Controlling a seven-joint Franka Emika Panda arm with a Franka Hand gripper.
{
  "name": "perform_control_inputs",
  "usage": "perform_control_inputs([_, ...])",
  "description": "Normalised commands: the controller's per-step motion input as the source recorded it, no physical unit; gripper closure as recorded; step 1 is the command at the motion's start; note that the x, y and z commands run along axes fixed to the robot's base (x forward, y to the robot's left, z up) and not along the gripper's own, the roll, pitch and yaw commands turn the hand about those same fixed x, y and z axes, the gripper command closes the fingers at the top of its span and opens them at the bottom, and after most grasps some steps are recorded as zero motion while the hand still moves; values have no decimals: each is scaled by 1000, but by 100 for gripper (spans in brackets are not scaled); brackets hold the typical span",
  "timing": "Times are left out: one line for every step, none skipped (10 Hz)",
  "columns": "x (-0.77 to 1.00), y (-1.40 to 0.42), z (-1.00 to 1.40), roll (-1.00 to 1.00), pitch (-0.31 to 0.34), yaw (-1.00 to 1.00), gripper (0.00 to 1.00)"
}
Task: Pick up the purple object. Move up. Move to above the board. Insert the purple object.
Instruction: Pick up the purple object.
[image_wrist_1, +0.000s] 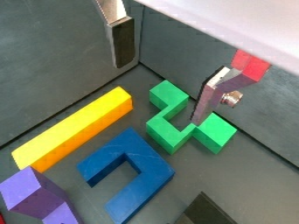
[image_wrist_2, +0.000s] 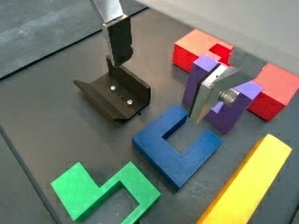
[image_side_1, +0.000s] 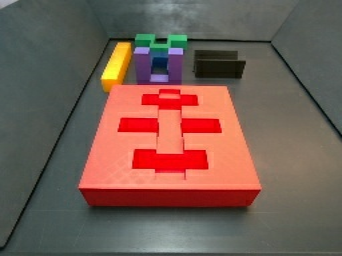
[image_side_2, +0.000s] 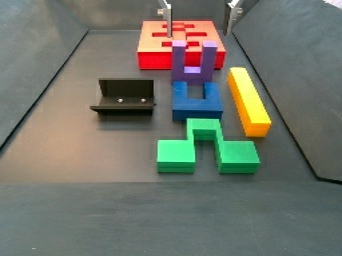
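Note:
The purple object (image_side_2: 191, 65) stands upright, prongs up, on the floor between the board (image_side_2: 158, 42) and a blue U-shaped block (image_side_2: 198, 98). It shows in both side views (image_side_1: 159, 66) and both wrist views (image_wrist_2: 202, 77) (image_wrist_1: 31, 198). The board (image_side_1: 114, 150) is a large red slab with brighter cross-and-bar cut-outs. My gripper (image_wrist_2: 163, 66) hangs above the pieces, open and empty. One finger (image_wrist_2: 118, 39) is over the fixture and the other overlaps the purple object in a wrist view without holding it. The gripper also shows in a wrist view (image_wrist_1: 163, 68).
The dark fixture (image_side_2: 120, 98) stands left of the blue block (image_wrist_2: 177, 144). A yellow bar (image_side_2: 247, 100) lies right of it. A green stepped block (image_side_2: 205, 148) lies nearer the front, also in a wrist view (image_wrist_1: 181, 118). Grey walls enclose the floor.

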Motion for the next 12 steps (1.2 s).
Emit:
perform_control_inputs([17,-46,-6,0,0,0,0])
perform_control_inputs([77,-217,-69,0,0,-91,0])
perform_control_inputs([377,-417,-169,0,0,-234,0])
perform_control_inputs([454,-529,-237,20,0,-251,0])
perform_control_inputs([414,-517,-254,0,0,-266,0])
perform_control_inputs([457,-454,-237,0,0,-209,0])
perform_control_inputs([380,-463,-254,0,-7,-186,0])
perform_control_inputs([371,-517,-251,0,0,-171,0])
perform_control_inputs([271,-591,-277,27,-1,-91,0])
perform_control_inputs([103,-646,-306,47,0,0,0])
perform_control_inputs([0,-631,-414,86,0,103,0])
perform_control_inputs([0,-589,-420,120,17,200,0])
